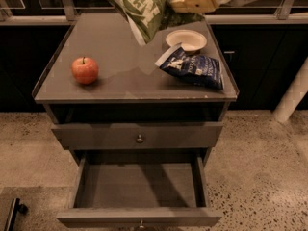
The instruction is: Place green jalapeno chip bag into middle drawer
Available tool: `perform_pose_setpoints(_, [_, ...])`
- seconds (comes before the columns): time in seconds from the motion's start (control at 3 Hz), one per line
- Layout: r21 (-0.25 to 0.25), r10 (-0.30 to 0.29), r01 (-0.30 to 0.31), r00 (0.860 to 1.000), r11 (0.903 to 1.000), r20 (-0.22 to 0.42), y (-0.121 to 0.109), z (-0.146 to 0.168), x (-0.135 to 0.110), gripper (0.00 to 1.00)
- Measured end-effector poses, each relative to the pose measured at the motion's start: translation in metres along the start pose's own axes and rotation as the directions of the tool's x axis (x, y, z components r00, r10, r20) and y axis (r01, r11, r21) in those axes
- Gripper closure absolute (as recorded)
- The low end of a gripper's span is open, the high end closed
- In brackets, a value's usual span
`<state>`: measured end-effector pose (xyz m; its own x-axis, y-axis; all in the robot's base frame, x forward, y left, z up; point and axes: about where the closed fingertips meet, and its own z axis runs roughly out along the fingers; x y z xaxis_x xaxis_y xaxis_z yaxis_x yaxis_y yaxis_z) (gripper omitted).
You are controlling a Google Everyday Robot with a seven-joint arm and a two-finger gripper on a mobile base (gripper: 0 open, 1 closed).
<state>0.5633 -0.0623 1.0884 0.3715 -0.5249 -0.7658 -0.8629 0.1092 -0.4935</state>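
Where the arm enters at the upper edge of the view, the gripper (186, 3) hangs above the rear of the cabinet top (120, 42), its pale fingers clenched on one end of the green jalapeno chip bag (139, 4). That bag is held clear of the surface. It slants away from the gripper toward the apple side, its white lettering facing outward and its lower corner pointing down.

Directly beneath the gripper stands a small white paper bowl (186, 40). Just forward of the bowl and lower still, a dark blue chip bag (192, 69) lies flat, one corner touching the bowl's rim. A red apple (85, 70) sits upright, well apart from the gripper, near the opposite edge of the cabinet top.

Far below the gripper, under the cabinet top, comes a closed grey drawer front with a brass knob (139, 138). Beneath that, the middle drawer (139, 186) is pulled out toward the viewer, its flat grey floor exposed. Speckled flooring (260, 167) surrounds the cabinet.
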Motion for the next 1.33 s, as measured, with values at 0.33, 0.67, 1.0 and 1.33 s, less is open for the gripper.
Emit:
perform_pose_setpoints(0.33, [0.021, 0.008, -0.009, 0.998, 0.9997, 0.064, 0.022, 0.005, -0.018, 1.0])
perform_pose_setpoints(0.67, [0.1, 0.084, -0.096, 0.99, 0.9903, 0.112, 0.051, 0.0, -0.011, 1.0])
perform_pose_setpoints(1.0, [0.136, 0.19, -0.204, 0.975, 0.9694, 0.112, 0.089, 0.007, 0.021, 1.0])
perform_pose_setpoints(1.33, [0.136, 0.311, -0.321, 0.946, 0.9371, 0.089, 0.126, 0.027, 0.066, 1.0])
